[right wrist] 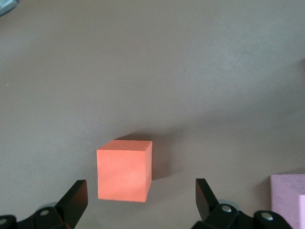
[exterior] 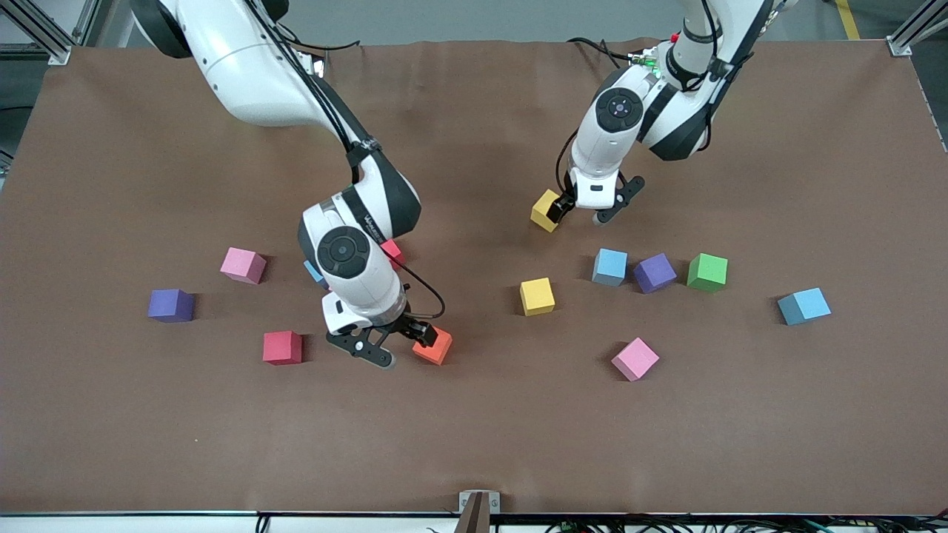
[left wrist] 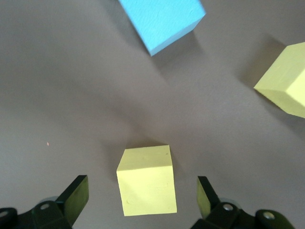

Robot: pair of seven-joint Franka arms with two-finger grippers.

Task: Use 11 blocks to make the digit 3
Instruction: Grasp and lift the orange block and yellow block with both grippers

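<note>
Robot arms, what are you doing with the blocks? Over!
Left gripper open above a yellow block. Right gripper open by the orange block. No digit 3 yet. Nothing blocking.

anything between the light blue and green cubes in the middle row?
Yes: the purple cube sits between the light blue cube and the green cube, seen in the front view.

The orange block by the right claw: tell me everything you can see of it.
The orange block is a small matte cube with plain, unmarked faces, and it looks like foam. It sits flat on the brown table, turned at an angle to the table's edge, about as near the front camera as the nearer red block. The right claw stands open well above it, so nothing but the table seems to touch it. It is not lifted.
</note>
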